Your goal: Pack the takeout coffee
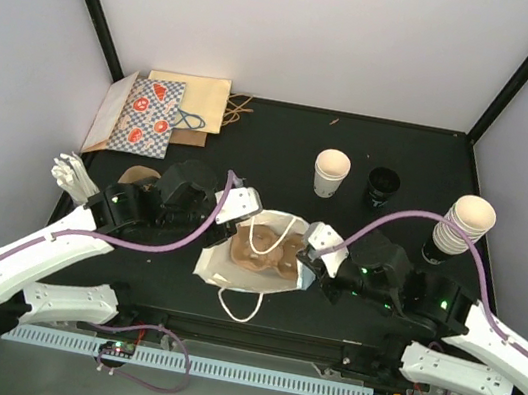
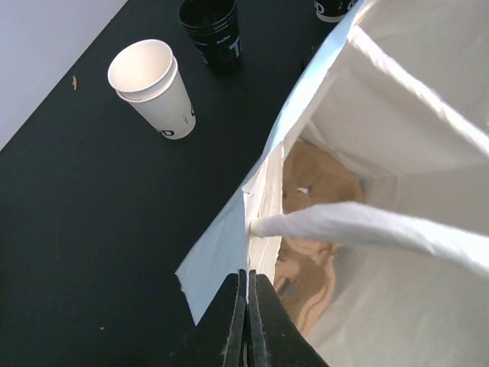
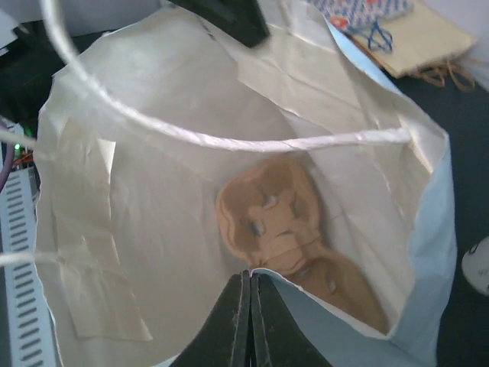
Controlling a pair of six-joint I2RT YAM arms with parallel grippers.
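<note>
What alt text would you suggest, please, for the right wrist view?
The right gripper, shut, pinches the near rim of an open light blue paper bag. A brown cardboard cup carrier lies on its bottom, and a white cord handle crosses above it.

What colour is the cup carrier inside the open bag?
Brown cardboard; the cup carrier in the bag shows best in the right wrist view.
</note>
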